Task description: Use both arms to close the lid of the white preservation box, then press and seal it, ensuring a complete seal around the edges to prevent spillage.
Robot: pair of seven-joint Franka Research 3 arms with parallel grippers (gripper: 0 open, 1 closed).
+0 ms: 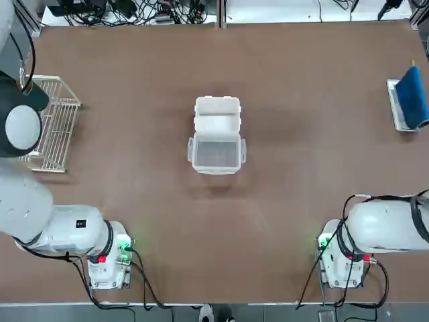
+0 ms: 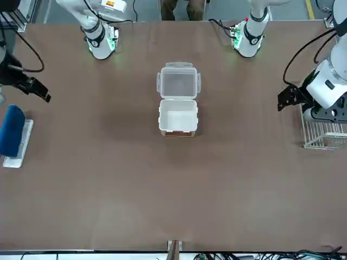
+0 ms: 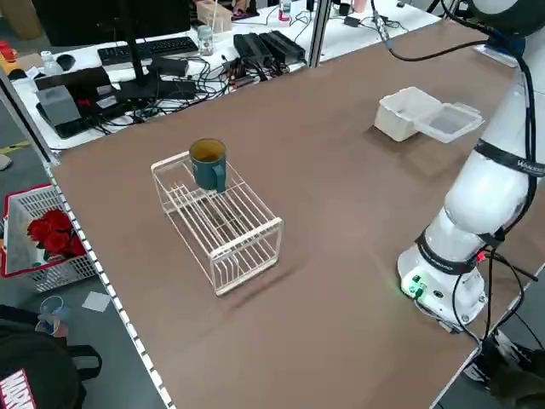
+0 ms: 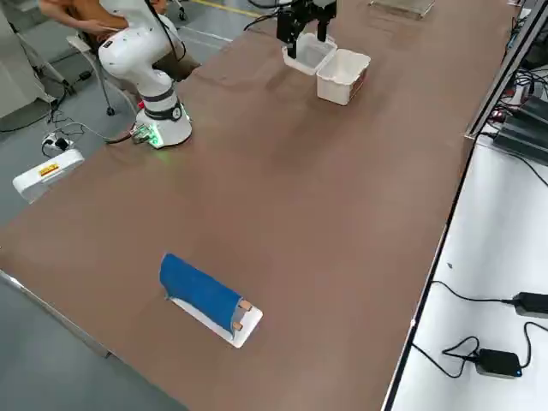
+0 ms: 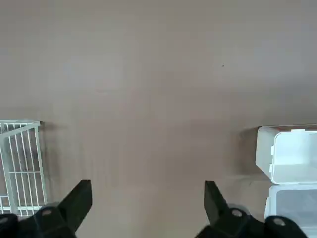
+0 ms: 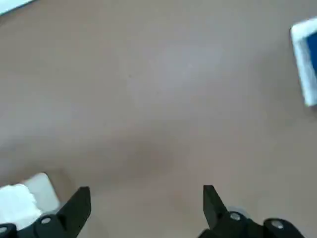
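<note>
The white preservation box [image 1: 216, 115] stands open at the table's middle. Its lid [image 1: 216, 153] lies flat on the side nearer the arms' bases, joined to the box along one edge, with small latch flaps at its sides. The front view shows the box [image 2: 178, 116] and the lid [image 2: 179, 84] too. My left gripper [image 2: 282, 100] hangs open and empty near the wire rack, far left of the box. My right gripper [image 2: 46, 96] hangs open and empty far to the right, near the blue-topped tray. Each wrist view, left gripper [image 5: 148, 198] and right gripper [image 6: 146, 201], shows the fingers spread over bare table.
A white wire rack [image 1: 53, 124] with a teal mug [image 3: 209, 164] on it stands at the table's left edge. A blue-topped tray [image 1: 409, 104] lies at the right edge. Cables and desk gear lie beyond the far edge. Brown table surrounds the box.
</note>
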